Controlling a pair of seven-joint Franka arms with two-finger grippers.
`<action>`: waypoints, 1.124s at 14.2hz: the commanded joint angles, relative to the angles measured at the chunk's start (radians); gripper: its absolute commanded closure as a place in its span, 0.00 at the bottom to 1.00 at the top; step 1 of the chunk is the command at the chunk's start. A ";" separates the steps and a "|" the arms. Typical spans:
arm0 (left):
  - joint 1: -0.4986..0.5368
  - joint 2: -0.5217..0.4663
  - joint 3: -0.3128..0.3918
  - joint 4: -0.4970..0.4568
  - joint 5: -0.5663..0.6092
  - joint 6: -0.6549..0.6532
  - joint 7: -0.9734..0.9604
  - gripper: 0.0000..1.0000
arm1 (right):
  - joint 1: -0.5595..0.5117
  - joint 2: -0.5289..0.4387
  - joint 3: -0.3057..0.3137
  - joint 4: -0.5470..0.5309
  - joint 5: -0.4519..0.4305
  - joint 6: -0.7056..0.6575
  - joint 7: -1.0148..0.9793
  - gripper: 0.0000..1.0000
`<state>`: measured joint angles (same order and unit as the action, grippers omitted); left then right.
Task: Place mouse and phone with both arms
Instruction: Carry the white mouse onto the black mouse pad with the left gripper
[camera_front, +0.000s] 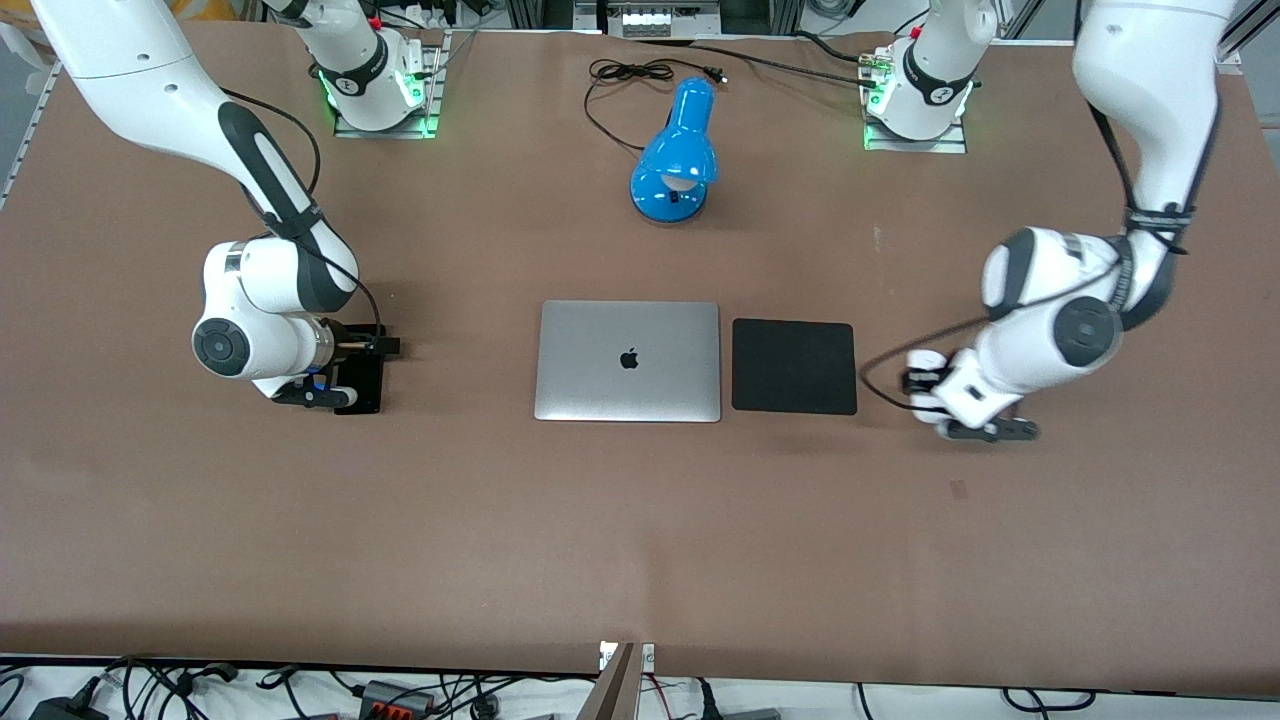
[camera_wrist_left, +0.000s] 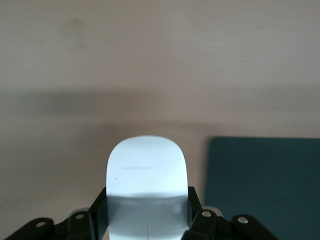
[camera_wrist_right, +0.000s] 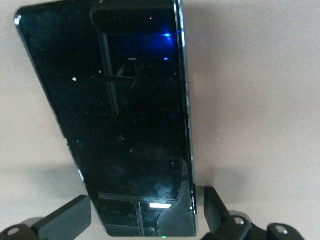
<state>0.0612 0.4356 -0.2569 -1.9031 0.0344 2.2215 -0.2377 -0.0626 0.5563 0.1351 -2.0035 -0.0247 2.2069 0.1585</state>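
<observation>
Left tool (camera_wrist_left: 147, 220) clamping half-hidden mouse (camera_wrist_left: 147, 172), phone (camera_wrist_right: 120, 115) cropped

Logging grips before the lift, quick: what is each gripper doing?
Left gripper: shut on the mouse.
Right gripper: open, fingers either side of the phone.

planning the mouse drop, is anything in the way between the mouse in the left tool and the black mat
Nothing visible. The left tool is shut on the mouse, beside the black mat toward the left arm's end; only bare table lies between them.
</observation>
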 joint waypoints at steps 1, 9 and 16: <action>-0.056 0.027 -0.082 -0.016 0.013 0.004 -0.244 0.73 | -0.003 -0.004 0.026 -0.029 0.023 0.031 0.045 0.00; -0.179 0.140 -0.082 -0.019 0.318 0.066 -0.499 0.74 | -0.002 -0.006 0.032 -0.029 0.019 0.031 0.061 0.00; -0.198 0.157 -0.085 -0.019 0.320 0.106 -0.529 0.73 | -0.032 -0.007 0.031 -0.026 0.020 0.031 -0.002 0.57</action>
<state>-0.1324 0.5945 -0.3395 -1.9258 0.3191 2.3215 -0.7373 -0.0738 0.5435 0.1575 -2.0111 -0.0152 2.2158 0.1851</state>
